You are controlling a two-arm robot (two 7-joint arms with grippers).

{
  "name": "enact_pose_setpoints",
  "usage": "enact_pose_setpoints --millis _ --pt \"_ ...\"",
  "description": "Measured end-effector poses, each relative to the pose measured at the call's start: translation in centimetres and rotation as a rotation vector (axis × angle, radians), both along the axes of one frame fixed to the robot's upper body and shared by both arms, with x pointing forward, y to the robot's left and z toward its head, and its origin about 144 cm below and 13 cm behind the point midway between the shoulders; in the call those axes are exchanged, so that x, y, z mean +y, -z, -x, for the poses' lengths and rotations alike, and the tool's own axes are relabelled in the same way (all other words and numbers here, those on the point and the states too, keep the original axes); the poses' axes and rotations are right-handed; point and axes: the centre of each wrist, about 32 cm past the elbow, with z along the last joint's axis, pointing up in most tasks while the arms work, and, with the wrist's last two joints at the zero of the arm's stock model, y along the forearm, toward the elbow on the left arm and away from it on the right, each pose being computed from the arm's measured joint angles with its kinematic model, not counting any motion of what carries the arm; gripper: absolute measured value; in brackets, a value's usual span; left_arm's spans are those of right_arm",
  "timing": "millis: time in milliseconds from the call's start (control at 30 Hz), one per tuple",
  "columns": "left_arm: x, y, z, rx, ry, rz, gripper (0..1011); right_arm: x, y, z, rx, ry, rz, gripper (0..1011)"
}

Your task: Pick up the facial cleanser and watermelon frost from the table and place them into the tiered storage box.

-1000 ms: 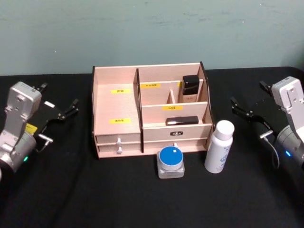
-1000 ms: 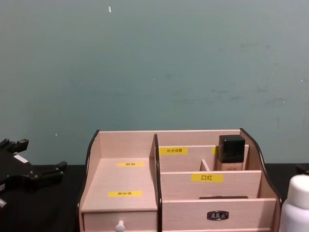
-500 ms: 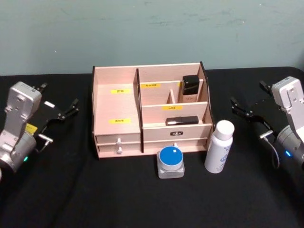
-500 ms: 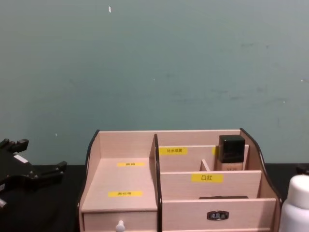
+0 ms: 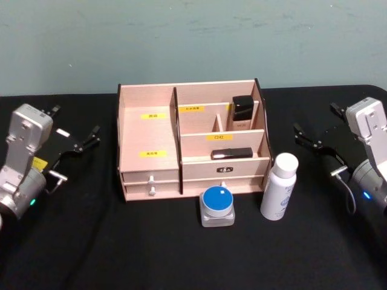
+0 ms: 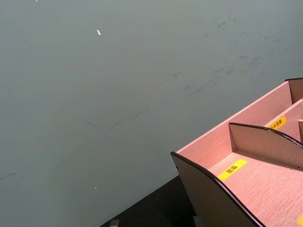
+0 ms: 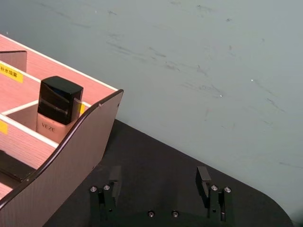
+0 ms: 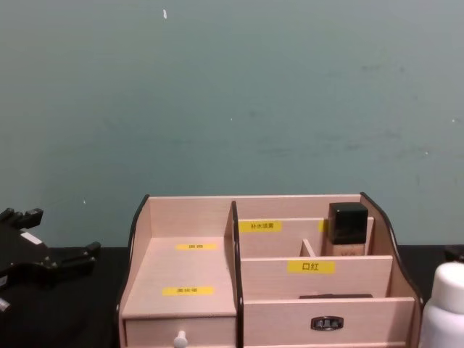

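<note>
The cleanser [image 5: 279, 187] stands upright on the black table [image 5: 121, 254], just off the front right corner of the box [image 5: 148, 136], cap up, with blue lettering on its side; in the chest view its cap and shoulder [image 8: 444, 304] show at the lower right, beside the box's curved right wall [image 8: 415, 308]. The frost jar [image 5: 217, 205] sits on the table just left of the cleanser and apart from it, blue lid up, close against the box's lower drawer front; whether it touches the drawer knob cannot be told. The box stands mid-table toward the far edge. Its tall left compartment is bare, a black-capped bottle [image 5: 242, 113] stands upright in its back right compartment, and a flat black stick [image 5: 232, 153] lies in the tier below. The right gripper [image 5: 315, 121] is near the table's right edge, farther back than the cleanser and to its right, well apart from it. Its fingers are spread wide with nothing between them; the right wrist view shows the two fingers [image 7: 113, 177] far apart, beside the box's right wall. The left gripper [image 5: 75, 124] is near the table's left edge, its fingers also spread wide and bare. The box stands between it and both the jar and the cleanser, well apart from each.
</note>
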Motion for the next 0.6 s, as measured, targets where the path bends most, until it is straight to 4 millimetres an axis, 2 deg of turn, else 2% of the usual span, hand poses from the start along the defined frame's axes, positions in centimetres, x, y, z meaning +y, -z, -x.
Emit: enact_pose_setpoints --millis 200,333,600 --pt "0.0 0.0 0.0 0.000 0.000 0.000 1010 -0.7 0.0 -0.1 -0.009 -0.031 -0.045 1002" --pt "0.0 0.0 0.0 0.000 0.000 0.000 1010 -1.1 -0.7 0.5 -0.028 -0.054 -0.064 1002" --pt "0.0 0.0 0.0 0.000 0.000 0.000 1010 -1.6 -3.6 3.3 -0.073 -0.108 -0.085 1002"
